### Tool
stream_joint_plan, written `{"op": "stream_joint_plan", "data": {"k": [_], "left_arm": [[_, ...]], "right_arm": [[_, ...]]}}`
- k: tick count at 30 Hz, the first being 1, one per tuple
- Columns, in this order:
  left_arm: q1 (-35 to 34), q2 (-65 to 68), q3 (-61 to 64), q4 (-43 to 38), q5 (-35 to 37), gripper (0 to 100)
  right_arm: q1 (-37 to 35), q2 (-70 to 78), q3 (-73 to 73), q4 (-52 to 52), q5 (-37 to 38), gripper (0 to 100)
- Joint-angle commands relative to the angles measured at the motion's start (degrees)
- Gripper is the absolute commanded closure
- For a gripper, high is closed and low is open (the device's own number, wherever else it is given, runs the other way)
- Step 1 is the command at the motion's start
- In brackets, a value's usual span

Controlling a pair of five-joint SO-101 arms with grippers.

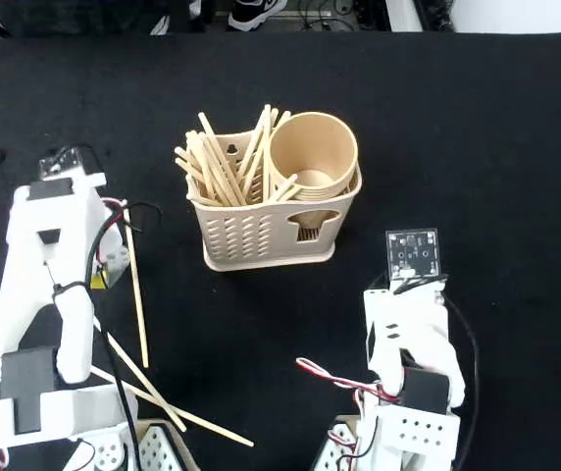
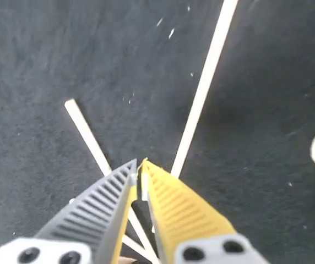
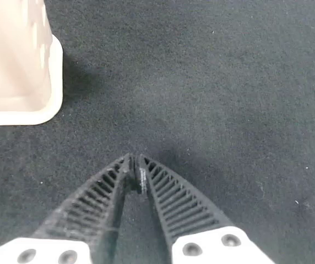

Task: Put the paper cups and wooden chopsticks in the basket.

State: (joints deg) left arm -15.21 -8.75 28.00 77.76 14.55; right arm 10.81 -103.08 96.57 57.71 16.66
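The basket [image 1: 261,235] sits in the middle of the black table [image 1: 477,147]. The cups [image 1: 312,147] are stacked inside it, next to a bunch of chopsticks [image 1: 224,167]. Three loose chopsticks [image 1: 138,304] lie on the table by the left arm. The left gripper [image 2: 138,164] is low over them, tips together, holding nothing. The right gripper [image 3: 132,158] is closed too and empty, near the basket's corner.

A black cloth-covered surface [image 1: 496,147] carries a beige slotted basket [image 1: 261,235] near its middle and three loose wooden chopsticks [image 1: 138,299] at its left side.
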Motion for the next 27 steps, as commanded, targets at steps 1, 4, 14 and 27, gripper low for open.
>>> {"op": "stream_joint_plan", "data": {"k": [1,4,14,27], "left_arm": [[0.7,-5.0,-4.5,1.1,1.1,97],[0.7,-6.2,-4.5,0.9,5.9,95],[3.3,6.7,-2.7,-17.0,5.3,78],[3.0,19.9,-10.8,-18.0,-0.8,97]], "right_arm": [[-0.7,-4.1,0.0,-0.8,0.3,98.4],[-0.7,-4.1,0.0,-0.8,0.3,98.4],[-0.5,-4.1,0.0,-0.7,0.3,98.4],[-0.5,-4.1,0.0,-0.7,0.3,98.4]]}}
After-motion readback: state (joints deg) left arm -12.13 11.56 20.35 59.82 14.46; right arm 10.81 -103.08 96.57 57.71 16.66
